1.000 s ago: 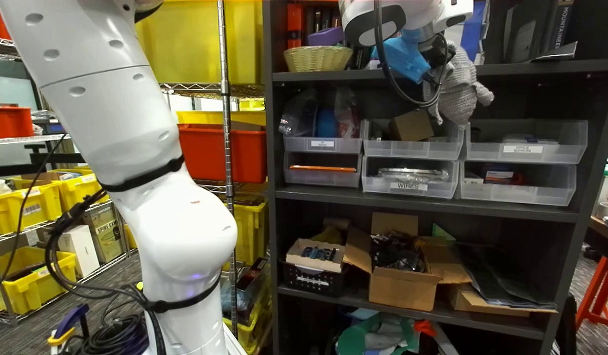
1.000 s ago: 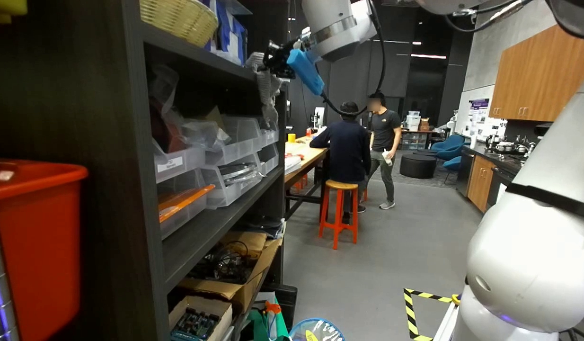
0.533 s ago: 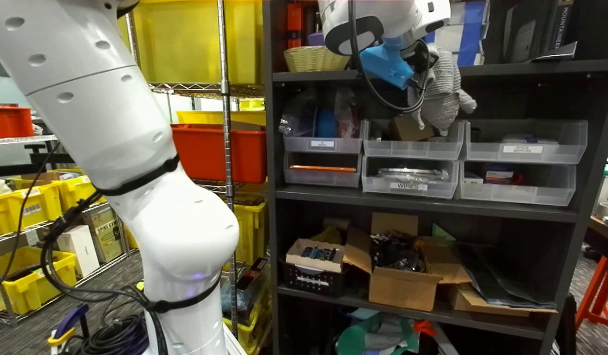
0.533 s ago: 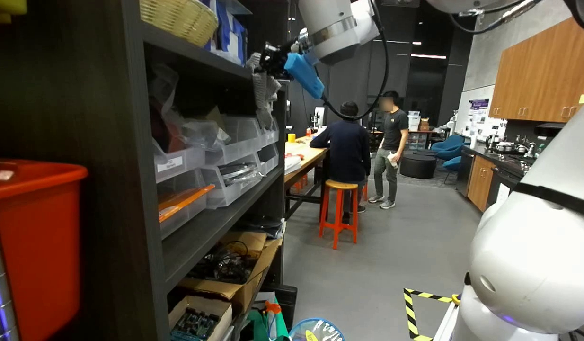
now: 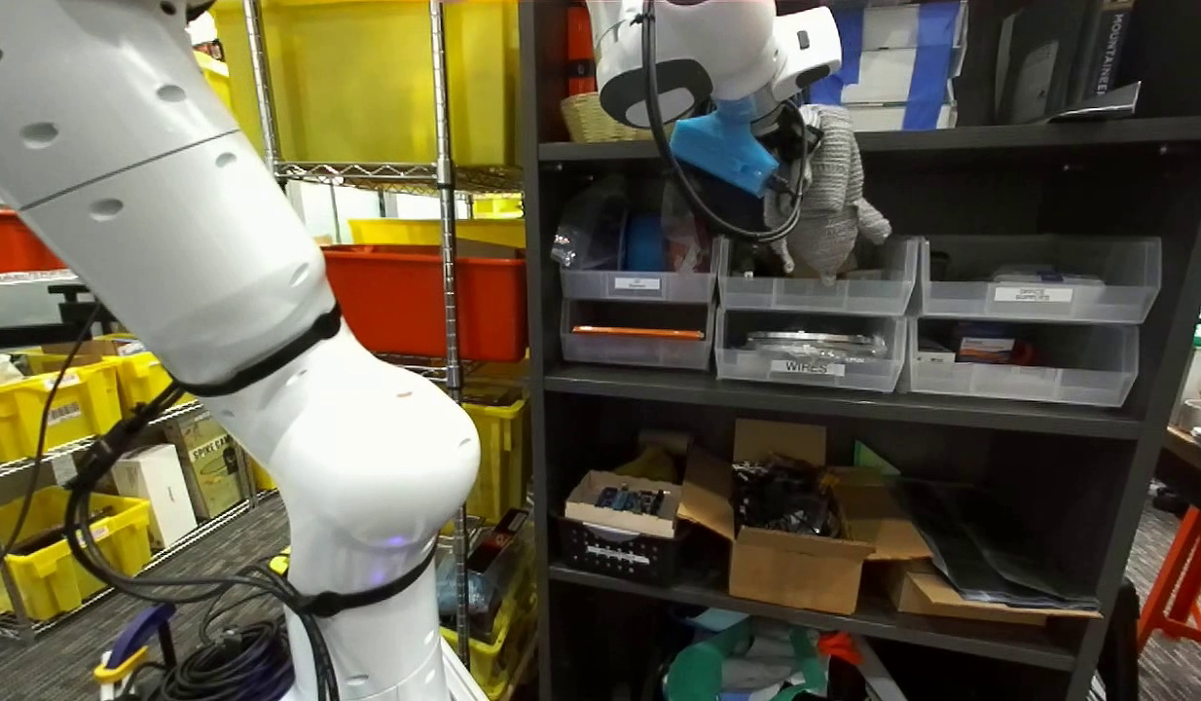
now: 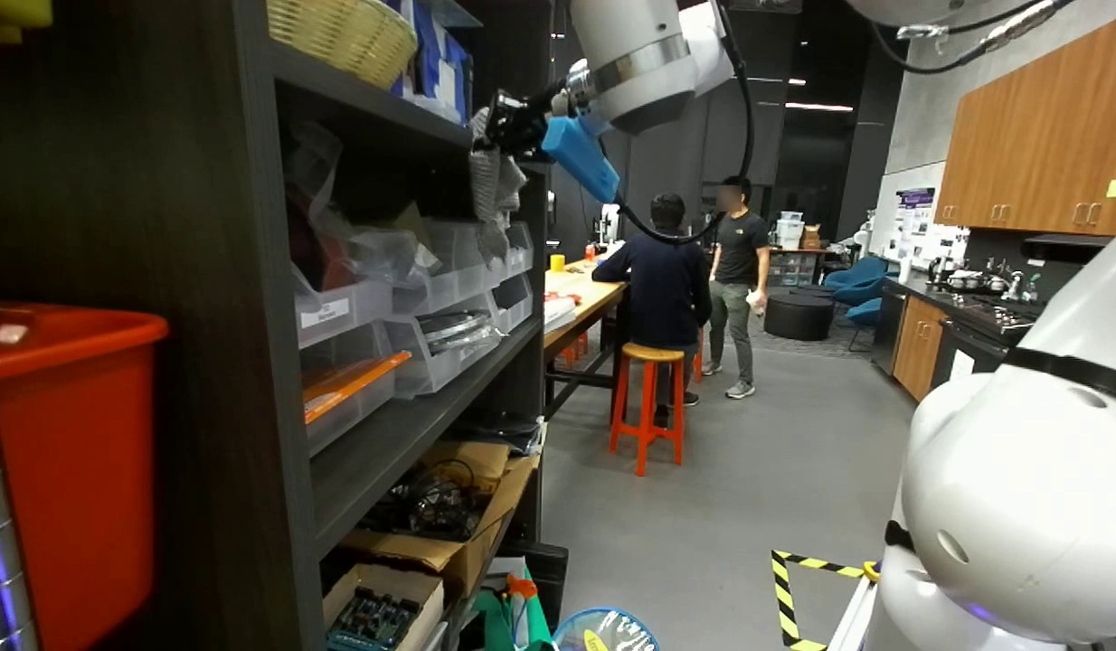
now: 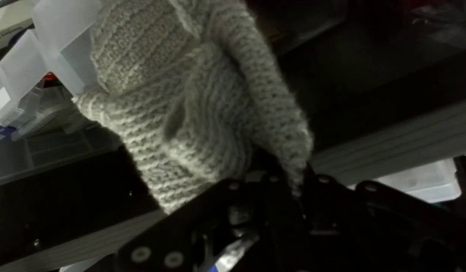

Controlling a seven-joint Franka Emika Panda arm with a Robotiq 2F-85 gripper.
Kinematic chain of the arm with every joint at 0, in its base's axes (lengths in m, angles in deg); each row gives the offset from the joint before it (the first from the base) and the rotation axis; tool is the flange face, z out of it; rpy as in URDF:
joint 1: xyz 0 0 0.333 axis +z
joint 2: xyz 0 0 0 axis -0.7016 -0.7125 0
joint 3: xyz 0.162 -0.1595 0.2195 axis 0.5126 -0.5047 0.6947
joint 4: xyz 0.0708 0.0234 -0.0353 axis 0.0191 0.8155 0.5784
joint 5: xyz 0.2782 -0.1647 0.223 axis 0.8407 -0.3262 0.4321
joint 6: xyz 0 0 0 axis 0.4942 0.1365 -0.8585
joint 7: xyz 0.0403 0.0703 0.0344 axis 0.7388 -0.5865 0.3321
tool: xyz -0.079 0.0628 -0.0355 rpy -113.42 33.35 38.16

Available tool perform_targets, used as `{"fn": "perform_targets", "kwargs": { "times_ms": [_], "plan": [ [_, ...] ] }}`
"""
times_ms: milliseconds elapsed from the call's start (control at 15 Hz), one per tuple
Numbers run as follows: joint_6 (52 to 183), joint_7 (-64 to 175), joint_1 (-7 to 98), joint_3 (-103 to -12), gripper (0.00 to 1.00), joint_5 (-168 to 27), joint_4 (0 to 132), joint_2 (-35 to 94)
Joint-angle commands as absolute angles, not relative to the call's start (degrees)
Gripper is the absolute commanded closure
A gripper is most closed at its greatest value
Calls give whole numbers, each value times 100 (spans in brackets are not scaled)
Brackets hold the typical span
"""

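Jaws of the gripper (image 7: 289,183) are closed on the grey knitted toy (image 5: 832,190), which hangs in front of the upper middle transparent bin (image 5: 805,293), so it is better to move slowly and keep its dangling ends off that bin, because contact could pull it loose.

Dark shelving (image 5: 854,406) was faced squarely, past the near arm (image 5: 367,448), in an exterior view; in an exterior view the look ran along that shelving over grey floor (image 6: 730,506); both shared shelving and arm; the wrist view faced a knitted toy (image 7: 218,124) closely, over the gripper (image 7: 293,181).
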State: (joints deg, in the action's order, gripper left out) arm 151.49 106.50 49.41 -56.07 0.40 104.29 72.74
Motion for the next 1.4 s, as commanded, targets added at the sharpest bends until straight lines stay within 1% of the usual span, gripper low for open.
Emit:
{"fn": "perform_targets", "kwargs": {
  "times_ms": [0, 467, 667, 1067, 1133, 1333],
  "plan": [
    [15122, 11047, 5268, -5597, 97, 351, 10682, 7494],
    [14739, 10896, 5279, -5914, 97, 450, 10563, 7575],
    [14172, 10457, 5074, -6331, 97, 315, 10314, 7526],
    [12840, 9296, 4669, -7506, 97, 267, 9355, 7084],
    [12577, 9164, 4352, -7465, 97, 407, 9167, 6929],
    [12211, 8746, 4069, -7599, 97, 543, 8679, 6534]
  ]
}}
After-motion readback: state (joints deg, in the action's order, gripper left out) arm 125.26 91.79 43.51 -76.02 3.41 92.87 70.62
